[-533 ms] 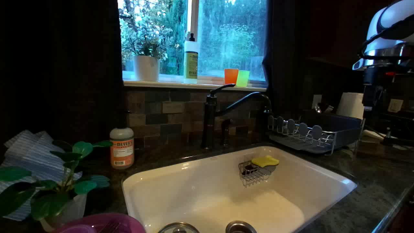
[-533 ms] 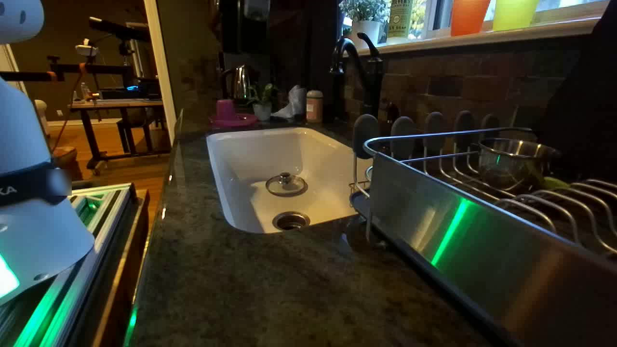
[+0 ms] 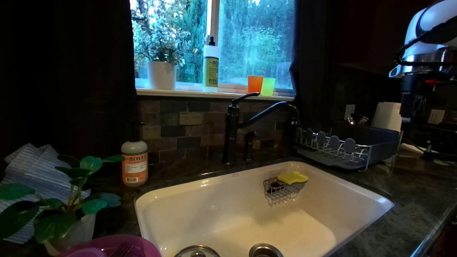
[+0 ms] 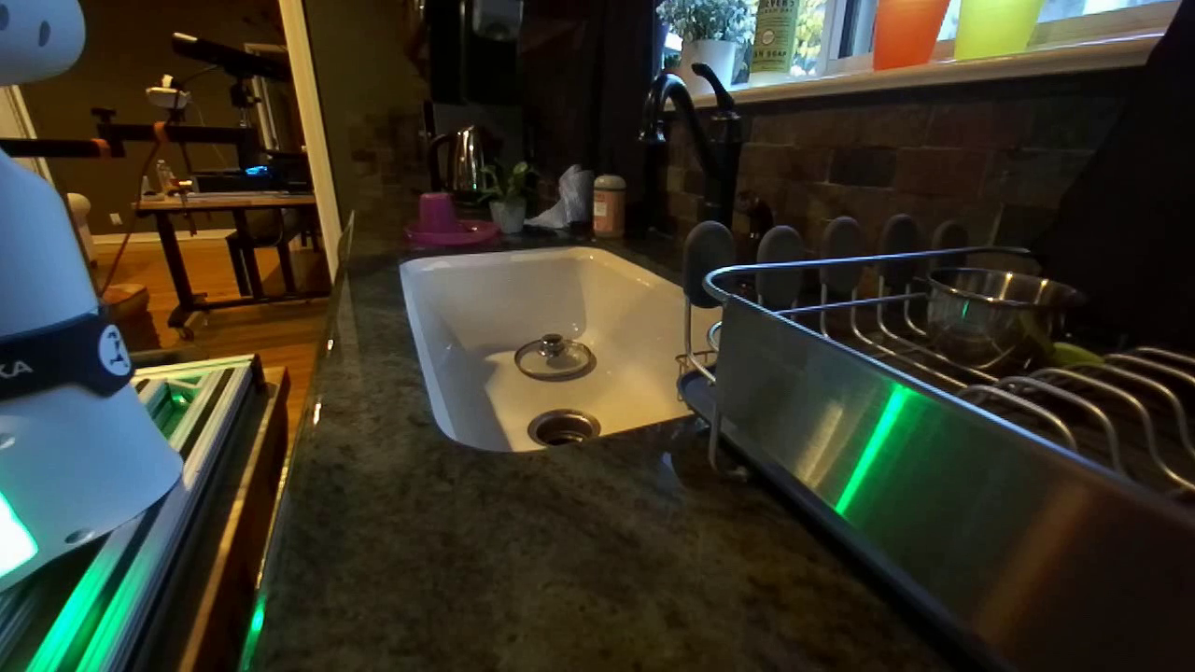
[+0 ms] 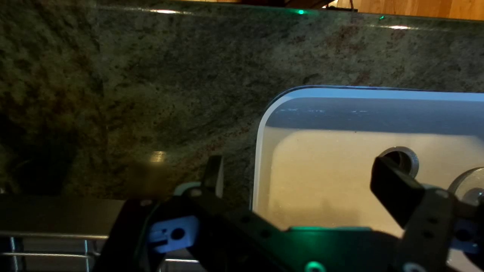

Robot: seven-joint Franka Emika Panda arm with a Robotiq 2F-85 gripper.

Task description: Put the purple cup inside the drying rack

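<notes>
Nothing's done: my empty gripper (image 5: pixel 297 170) is spread wide, and the purple cup (image 4: pixel 437 213) near the front edge of the counter (image 4: pixel 485 551) must go in the drying rack (image 4: pixel 934 448).

Bench (image 4: pixel 448 560): polished stone, glossy.
Sink (image 3: pixel 232 200): smooth, glossy.
Drying rack (image 4: pixel 934 485): brushed-metal side panel, shiny metal wires.
Round vessel (image 4: pixel 980 317): polished metal.
Kettle (image 4: pixel 467 163): mirror-bright metal.
Purple cup (image 4: pixel 436 213): smooth; probably plastic, though small in view.
Faucet (image 3: pixel 232 139): smooth, glossy metal.
Sponge holder (image 3: pixel 276 196): thin metal wire.
Sponge (image 3: pixel 292 177): matt.
Soap bottle (image 3: pixel 135 171): smooth plastic, slight sheen.
Cloth (image 3: pixel 34 164): ribbed, matt.
Floor (image 5: pixel 416 8): wood boards.
</notes>
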